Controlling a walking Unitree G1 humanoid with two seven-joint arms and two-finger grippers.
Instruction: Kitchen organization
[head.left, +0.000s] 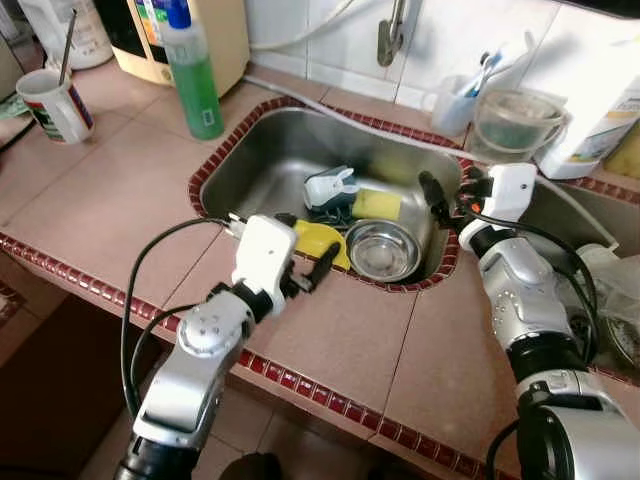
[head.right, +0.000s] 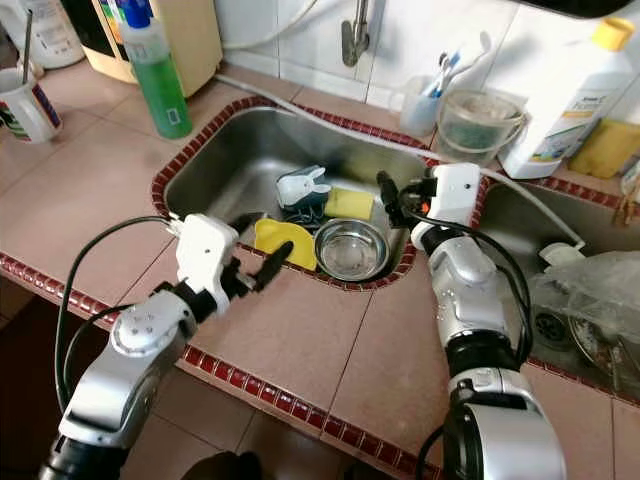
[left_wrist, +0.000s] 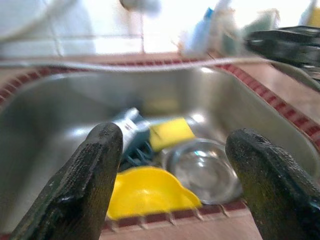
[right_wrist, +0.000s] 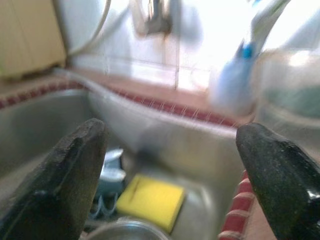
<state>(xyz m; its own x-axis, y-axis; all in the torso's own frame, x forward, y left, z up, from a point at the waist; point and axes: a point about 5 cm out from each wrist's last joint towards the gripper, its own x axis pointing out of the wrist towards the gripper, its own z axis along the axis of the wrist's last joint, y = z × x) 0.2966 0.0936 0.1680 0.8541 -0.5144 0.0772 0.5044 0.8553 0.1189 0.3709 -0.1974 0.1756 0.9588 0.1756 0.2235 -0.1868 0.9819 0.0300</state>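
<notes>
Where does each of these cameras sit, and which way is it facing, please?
Eye views: on the head, looking down at the sink; both silver arms show.
Left wrist view: from the near counter edge into the sink, past open left gripper.
Right wrist view: from the sink's right rim toward the tiled wall, past open right gripper.
All share the yellow sponge.

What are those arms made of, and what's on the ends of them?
Both arms have rounded silver shells with black joints, and loose black cables loop alongside them. Each wrist ends in a boxy white housing carrying two long black fingers: the left gripper and the right gripper. Close up, the fingers look matte and rough, thick and tapered.
</notes>
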